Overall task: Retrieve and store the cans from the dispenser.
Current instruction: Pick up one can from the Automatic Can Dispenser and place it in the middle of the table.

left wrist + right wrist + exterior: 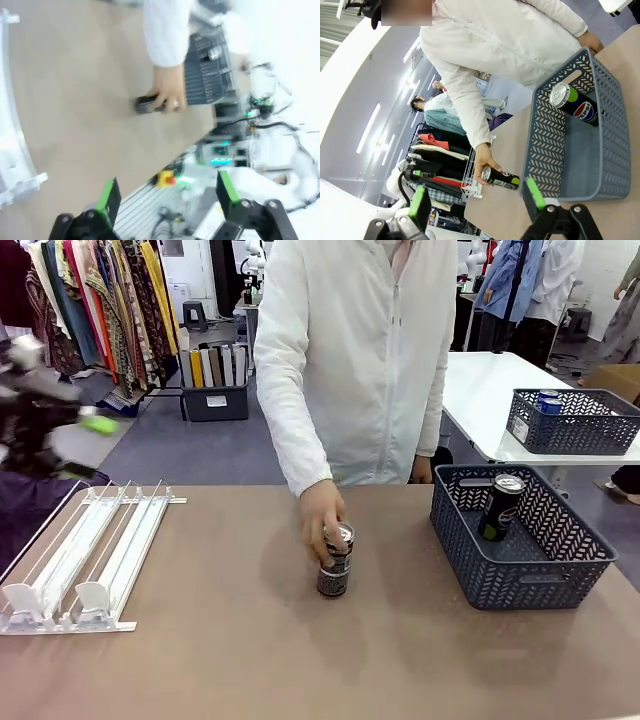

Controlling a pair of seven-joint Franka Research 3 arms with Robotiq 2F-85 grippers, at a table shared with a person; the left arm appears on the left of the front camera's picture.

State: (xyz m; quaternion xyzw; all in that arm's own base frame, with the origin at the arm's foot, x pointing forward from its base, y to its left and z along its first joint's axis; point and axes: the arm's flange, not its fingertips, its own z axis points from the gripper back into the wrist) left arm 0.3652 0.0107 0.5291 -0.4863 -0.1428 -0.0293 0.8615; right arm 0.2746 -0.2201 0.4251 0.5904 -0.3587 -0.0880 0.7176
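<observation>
A dark can [336, 562] stands upright near the middle of the brown table [230, 660], with the person's hand [322, 512] closed over its silver top. From the left wrist camera that same can [148, 104] lies well ahead of the left gripper [167, 197], whose green-padded jaws stand spread wide with nothing between them. The white dispenser [85, 565] sits on the table's left side, its lanes bare of cans, and the blurred left gripper [85, 445] hangs above its far end. To the right stands a dark grey mesh basket [470, 565] with one Pepsi can [500, 508] leaning inside; from the right wrist camera this basket [547, 150] lies just beyond the right gripper [475, 202], its jaws also spread and holding nothing, the basket's near wall between them and the leaning can [572, 104]. A second mesh basket [570, 435] sits on a white table [475, 400] behind, holding blue cans [548, 401], count unclear.
</observation>
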